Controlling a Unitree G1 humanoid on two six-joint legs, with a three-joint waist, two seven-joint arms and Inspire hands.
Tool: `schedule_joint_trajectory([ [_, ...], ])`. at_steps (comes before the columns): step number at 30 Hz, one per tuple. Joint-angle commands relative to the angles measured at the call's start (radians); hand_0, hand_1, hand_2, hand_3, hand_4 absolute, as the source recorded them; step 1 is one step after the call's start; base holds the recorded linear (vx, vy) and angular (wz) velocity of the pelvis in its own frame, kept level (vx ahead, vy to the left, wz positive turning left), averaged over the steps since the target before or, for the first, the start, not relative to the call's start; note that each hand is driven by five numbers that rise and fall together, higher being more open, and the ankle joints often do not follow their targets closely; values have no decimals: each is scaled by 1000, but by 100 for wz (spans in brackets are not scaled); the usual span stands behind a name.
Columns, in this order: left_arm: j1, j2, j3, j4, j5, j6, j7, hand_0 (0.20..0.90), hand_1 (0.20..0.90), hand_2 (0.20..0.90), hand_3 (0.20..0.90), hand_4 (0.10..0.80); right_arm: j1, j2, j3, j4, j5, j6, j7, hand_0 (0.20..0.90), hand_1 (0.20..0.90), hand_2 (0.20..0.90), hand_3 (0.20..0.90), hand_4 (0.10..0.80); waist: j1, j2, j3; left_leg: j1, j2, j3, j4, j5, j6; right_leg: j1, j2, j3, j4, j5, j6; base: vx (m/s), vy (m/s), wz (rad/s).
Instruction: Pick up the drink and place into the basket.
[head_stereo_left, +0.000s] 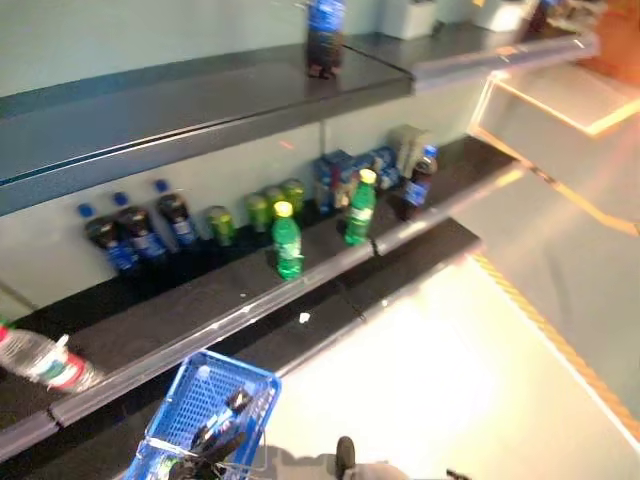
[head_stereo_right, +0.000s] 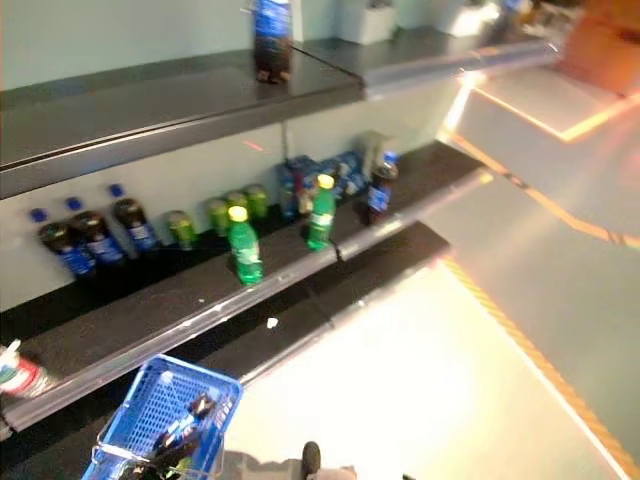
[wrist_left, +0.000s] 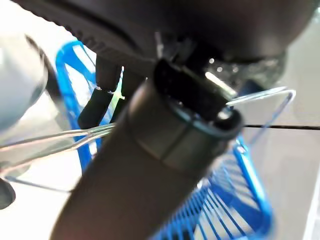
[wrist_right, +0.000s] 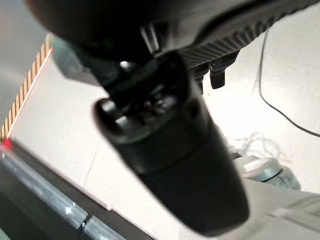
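Drinks stand on the middle dark shelf (head_stereo_left: 200, 310): green bottles with yellow caps (head_stereo_left: 287, 243), dark bottles with blue caps (head_stereo_left: 140, 232) at the left, green cans (head_stereo_left: 258, 210) and a dark bottle (head_stereo_left: 418, 185) at the right. My left hand (head_stereo_left: 222, 425) is shut on the thin wire handles (wrist_left: 260, 95) of the blue basket (head_stereo_left: 205, 400), which hangs low in front of the shelf. My right hand (wrist_right: 175, 165) hangs over the pale floor, away from the shelf, with fingers relaxed and nothing in it.
A dark bottle with a blue label (head_stereo_left: 323, 35) stands on the upper shelf. Blue boxes (head_stereo_left: 335, 175) sit behind the green bottles. A clear bottle with a red label (head_stereo_left: 45, 362) stands at the shelf's left end. Open floor with a yellow line (head_stereo_left: 560, 340) lies to the right.
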Motion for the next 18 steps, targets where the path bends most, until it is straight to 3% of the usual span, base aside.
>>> schedule_joint_trajectory([
  [1, 124, 19, -30, 28, -37, -27, 13, 300, 300, 300, 200, 100, 14, 29, 56, 22, -53, 29, 26, 900, 900, 900, 900, 800, 61, -23, 20, -112, 8, -13, 132, 41, -3, 210, 50, -7, 60, -132, 75, 286, -201, -155],
  [2, 131, 16, -29, 35, -49, -40, 11, 300, 300, 300, 200, 100, 0, 34, 71, 24, -50, 34, 27, 900, 900, 900, 900, 800, 85, -11, 29, -137, -2, -50, 72, 86, -17, 225, 78, 19, 64, -140, 71, 305, -199, -111],
  [4, 138, 9, -24, 42, -57, -54, 7, 300, 300, 300, 200, 100, -13, 42, 83, 25, -50, 41, 28, 900, 900, 900, 900, 800, 114, 1, 40, -186, -15, -67, 27, 140, -35, 250, 101, 37, 60, -152, 66, 310, -183, -70],
  [5, 146, 3, -27, 47, -60, -74, 0, 300, 300, 300, 200, 100, -19, 51, 95, 25, -40, 43, 26, 900, 900, 900, 900, 800, 144, 14, 48, -238, -29, -61, -20, 199, -51, 278, 125, 49, 63, -170, 59, 401, -253, -91],
  [8, 143, 5, -40, 36, -58, -79, -1, 300, 300, 300, 200, 100, -16, 66, 110, 18, -21, 36, 9, 900, 900, 900, 900, 800, 162, 32, 52, -303, -53, 54, -25, 233, -47, 310, 159, 48, 88, -203, 45, 333, -230, -50],
  [10, 131, 12, -47, 20, -70, -59, 11, 300, 300, 300, 200, 100, -12, 78, 110, 14, -7, 36, -8, 900, 900, 900, 900, 800, 153, 32, 38, -314, -73, 163, 10, 188, -18, 307, 177, 32, 133, -214, 43, 316, -194, -30],
  [12, 124, 18, -45, 3, -90, -35, 36, 300, 300, 300, 200, 100, -4, 93, 113, 13, -25, 35, -14, 900, 900, 900, 900, 800, 147, 23, 16, -297, -83, 208, 27, 146, 15, 304, 193, 8, 207, -223, 43, 491, -205, -16],
  [14, 128, 24, -28, -2, -102, -15, 56, 300, 300, 300, 200, 100, 0, 103, 121, 12, -33, 47, -26, 900, 900, 900, 900, 800, 157, 1, -7, -268, -91, 200, 20, 121, 38, 326, 187, 1, 293, -181, 72, 462, -178, -12],
  [15, 130, 28, -16, 1, -96, -13, 55, 300, 300, 300, 200, 100, 1, 107, 123, 10, -44, 54, -29, 900, 900, 900, 900, 800, 167, -16, -13, -252, -94, 206, 15, 109, 50, 335, 171, -11, 371, -93, 121, 217, -96, 7],
  [16, 131, 29, -12, 3, -88, -12, 50, 300, 300, 300, 200, 100, 2, 108, 124, 9, -50, 54, -29, 900, 900, 900, 900, 800, 171, -20, -17, -244, -93, 207, 10, 105, 55, 335, 166, -17, 395, -58, 139, 375, -192, -14],
  [17, 131, 32, -13, 7, -56, -13, 46, 300, 300, 300, 200, 100, 6, 114, 124, 9, -68, 30, -22, 900, 900, 900, 900, 800, 174, -7, -27, -186, -51, 178, -28, 98, 61, 280, 184, -40, 618, 70, 213, 351, -195, -31],
  [18, 129, 34, -18, 7, -50, -11, 50, 300, 300, 300, 200, 100, 7, 115, 122, 6, -70, 19, -24, 900, 900, 900, 900, 800, 167, 2, -28, -161, -31, 167, -39, 96, 58, 242, 192, -52, 681, 92, 227, 443, -258, -35],
])
